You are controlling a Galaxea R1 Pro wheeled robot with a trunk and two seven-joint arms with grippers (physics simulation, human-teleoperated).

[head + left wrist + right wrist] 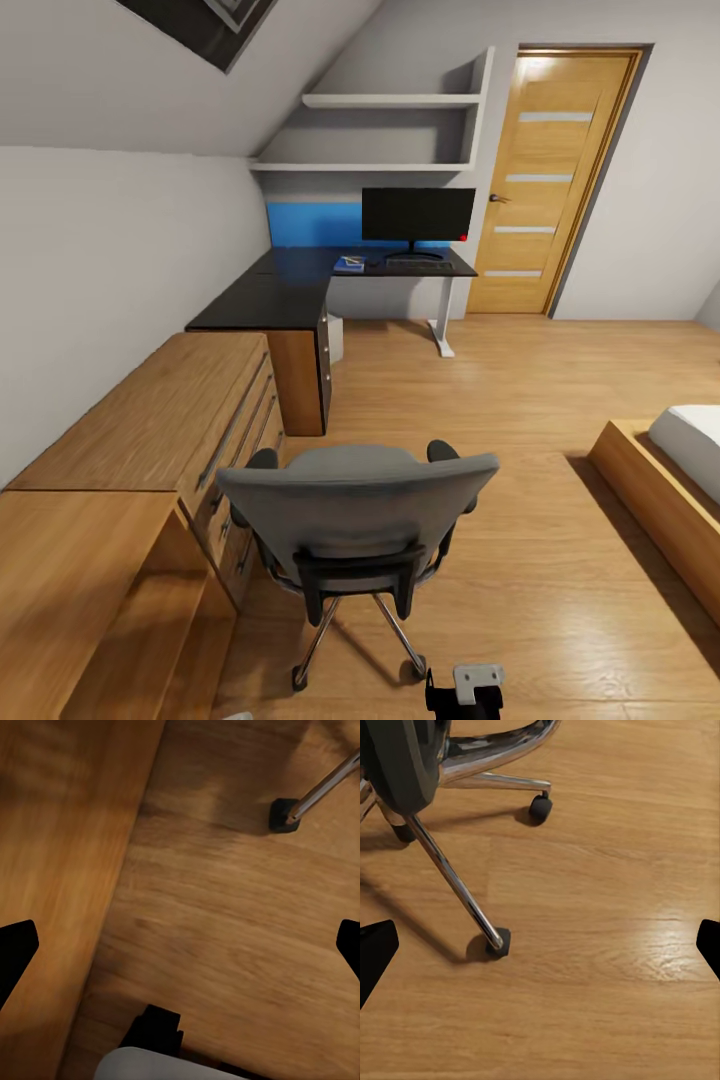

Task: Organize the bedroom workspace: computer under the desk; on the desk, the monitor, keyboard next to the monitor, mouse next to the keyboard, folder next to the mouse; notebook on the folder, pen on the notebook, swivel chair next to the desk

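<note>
Soft, even daylight fills the sharp head render, the swivel chair (pixel 360 510) casting a faint shadow on the floor (pixel 520 400) toward 6 o'clock, while a pale glare patch streaks the right wrist view's boards toward 3 o'clock.

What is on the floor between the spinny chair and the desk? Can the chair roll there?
Nothing visible blocks it. The swivel chair faces bare wooden floor up to the desk. The drawer unit runs along one side and the bed sits off to the other.
</note>
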